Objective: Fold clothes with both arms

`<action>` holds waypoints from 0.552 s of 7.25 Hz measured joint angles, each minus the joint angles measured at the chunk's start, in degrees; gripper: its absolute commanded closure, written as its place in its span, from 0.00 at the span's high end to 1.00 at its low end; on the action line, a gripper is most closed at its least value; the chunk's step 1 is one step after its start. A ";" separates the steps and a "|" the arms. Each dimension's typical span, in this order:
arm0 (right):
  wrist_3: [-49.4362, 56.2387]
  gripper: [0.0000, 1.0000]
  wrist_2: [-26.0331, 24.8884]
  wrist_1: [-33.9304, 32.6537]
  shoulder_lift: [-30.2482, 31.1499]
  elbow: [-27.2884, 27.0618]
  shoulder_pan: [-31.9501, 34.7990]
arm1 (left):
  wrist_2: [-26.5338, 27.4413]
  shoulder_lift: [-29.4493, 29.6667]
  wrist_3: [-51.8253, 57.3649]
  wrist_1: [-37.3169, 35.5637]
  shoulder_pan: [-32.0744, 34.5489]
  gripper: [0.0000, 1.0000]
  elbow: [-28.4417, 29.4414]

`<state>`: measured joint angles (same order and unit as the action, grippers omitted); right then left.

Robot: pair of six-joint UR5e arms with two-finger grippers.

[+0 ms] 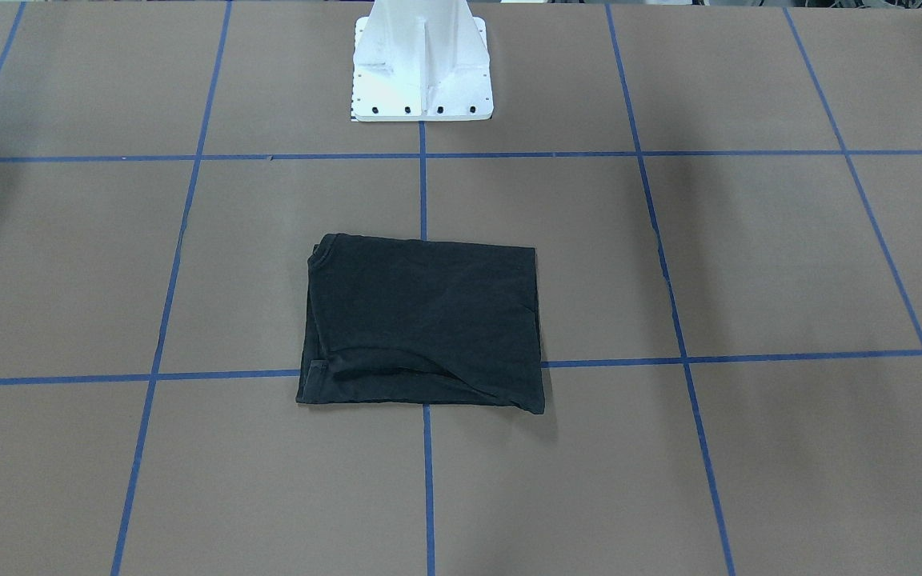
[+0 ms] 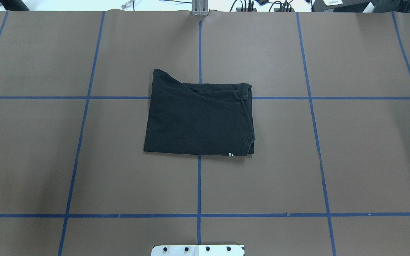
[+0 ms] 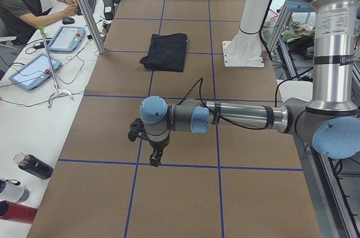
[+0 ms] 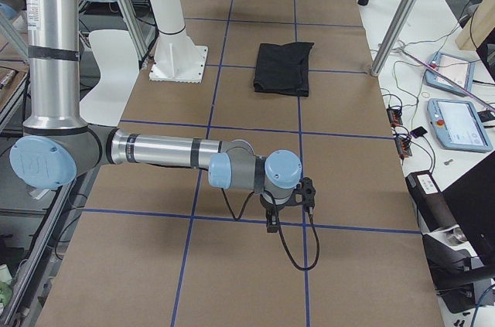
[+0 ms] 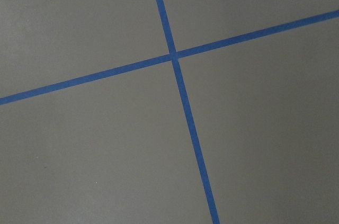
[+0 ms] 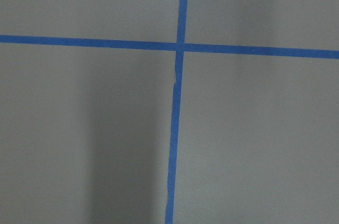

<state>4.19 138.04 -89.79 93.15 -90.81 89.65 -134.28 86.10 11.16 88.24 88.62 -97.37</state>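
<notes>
Seeing the black cotton T-shirt (image 2: 198, 121) folded small in the middle of the brown tabletop (image 2: 333, 160), I think only its lumpy edge needs smoothing next; my left gripper (image 3: 153, 159) and right gripper (image 4: 273, 223) hang well away, apart or together I cannot tell.

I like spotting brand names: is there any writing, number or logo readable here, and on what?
No text can be read.
T-shirt: tiny white mark at its edge nearest the robot, too small to read.
Tablet screen: too small to read.
White label on a dark box beyond the table: blurred.
</notes>
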 measured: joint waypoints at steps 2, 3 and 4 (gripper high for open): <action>-0.72 1.00 -0.35 0.03 0.08 0.01 0.00 | -0.03 0.83 0.00 -1.62 -0.07 0.99 -0.20; -0.87 1.00 -0.71 0.04 0.11 0.02 0.00 | 0.05 1.55 0.00 -1.80 -0.09 0.99 -0.03; -0.91 1.00 -1.26 0.05 0.18 -0.08 0.00 | 0.13 1.95 -0.01 -1.83 -0.09 0.99 0.12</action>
<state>3.28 136.78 -89.74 93.33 -90.89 89.65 -134.15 88.05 11.15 86.40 88.53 -97.26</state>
